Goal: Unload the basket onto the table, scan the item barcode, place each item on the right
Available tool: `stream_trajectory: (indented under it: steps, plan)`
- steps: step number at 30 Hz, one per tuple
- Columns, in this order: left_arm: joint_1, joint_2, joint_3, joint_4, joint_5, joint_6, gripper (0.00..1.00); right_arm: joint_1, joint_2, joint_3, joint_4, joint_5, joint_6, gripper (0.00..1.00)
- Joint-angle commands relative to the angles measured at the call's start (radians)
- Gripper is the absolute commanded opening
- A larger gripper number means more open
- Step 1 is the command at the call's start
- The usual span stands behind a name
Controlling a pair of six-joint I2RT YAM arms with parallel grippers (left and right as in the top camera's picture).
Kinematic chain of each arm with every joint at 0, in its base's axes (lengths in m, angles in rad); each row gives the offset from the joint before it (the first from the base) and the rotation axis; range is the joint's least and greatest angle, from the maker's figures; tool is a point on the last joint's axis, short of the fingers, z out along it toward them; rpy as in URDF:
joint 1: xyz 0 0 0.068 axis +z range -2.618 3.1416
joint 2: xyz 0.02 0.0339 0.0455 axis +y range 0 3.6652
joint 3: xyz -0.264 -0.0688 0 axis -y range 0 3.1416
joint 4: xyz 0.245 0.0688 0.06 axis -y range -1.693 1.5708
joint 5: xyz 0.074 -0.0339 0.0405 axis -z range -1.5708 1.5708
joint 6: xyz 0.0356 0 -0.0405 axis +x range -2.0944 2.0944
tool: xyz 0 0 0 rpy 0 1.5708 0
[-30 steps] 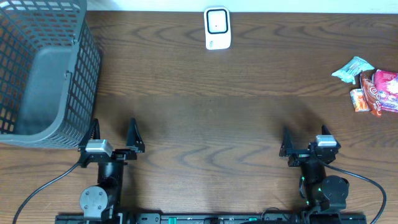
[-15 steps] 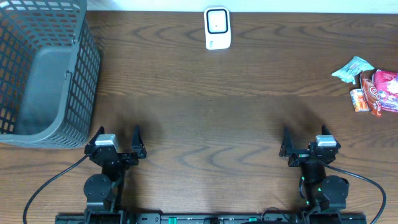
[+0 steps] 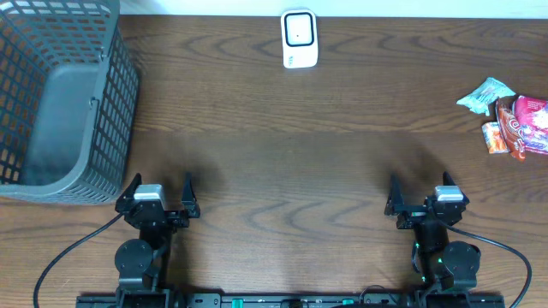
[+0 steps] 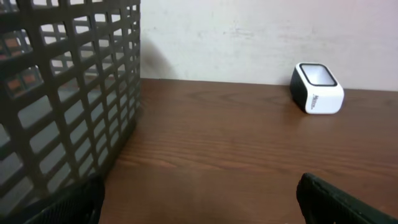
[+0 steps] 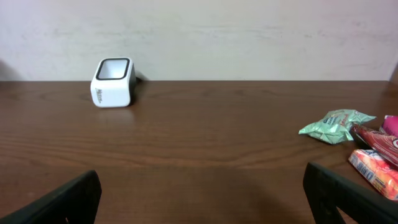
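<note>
Your left gripper (image 3: 160, 183) and right gripper (image 3: 419, 183) both sit at the near edge of the table (image 3: 282, 154), jaws spread wide with nothing between them. You'll find the snack packets (image 3: 507, 120) heaped at the right edge, well apart from either arm. The white scanner (image 3: 300, 38) stands at the far middle edge, and a grey basket (image 3: 120, 103) takes up your left side

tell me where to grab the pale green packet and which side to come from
Probably pinch the pale green packet across its puffy middle, coming from above with the open right hand. It lies flat, and the red packets crowd its right side, leaving its left free.
</note>
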Motion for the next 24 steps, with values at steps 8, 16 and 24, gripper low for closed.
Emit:
stream_trajectory:
  steps: [8,16,24]
  plan:
    - [0.037,-0.009,-0.008,-0.042,0.077,0.101,0.98,0.008,-0.006,-0.003,-0.003,0.005,-0.007,0.99]
    - [0.039,-0.009,-0.008,-0.045,0.061,0.100,0.98,0.008,-0.006,-0.003,-0.003,0.005,-0.007,0.99]
    - [0.024,-0.009,-0.008,-0.047,0.039,0.055,0.98,0.008,-0.006,-0.003,-0.003,0.005,-0.007,0.99]
